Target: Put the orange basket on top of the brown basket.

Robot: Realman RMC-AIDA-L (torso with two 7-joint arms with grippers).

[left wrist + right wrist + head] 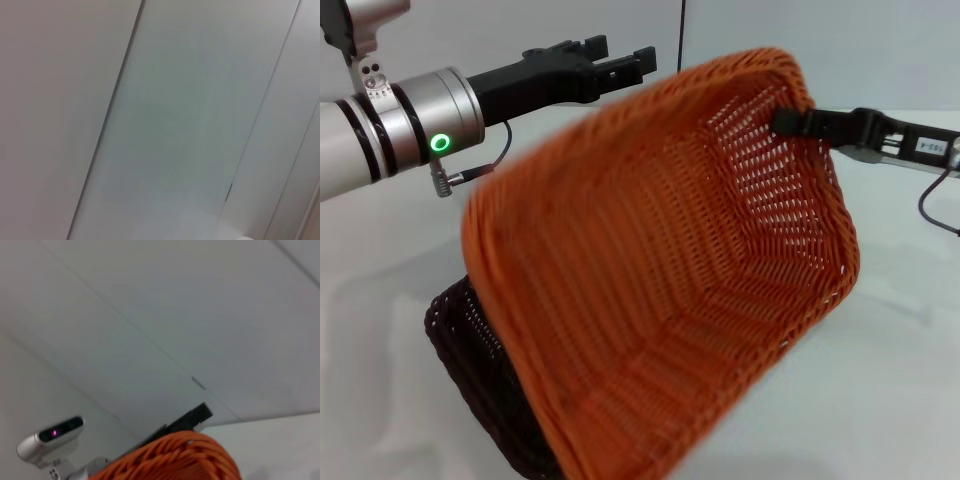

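Note:
The orange basket (670, 280) is lifted and steeply tilted, with its open inside facing me, and it fills the middle of the head view. Its braided rim also shows in the right wrist view (175, 457). My right gripper (802, 122) is shut on the basket's far right rim. My left gripper (625, 58) is at the basket's far left corner, level with the rim. The brown basket (470, 350) lies on the white table (880, 380) at the lower left, mostly hidden behind the orange basket.
A pale wall (770, 25) stands behind the table. The left wrist view shows only wall panels (160, 120). A cable (940, 205) hangs from my right arm at the far right.

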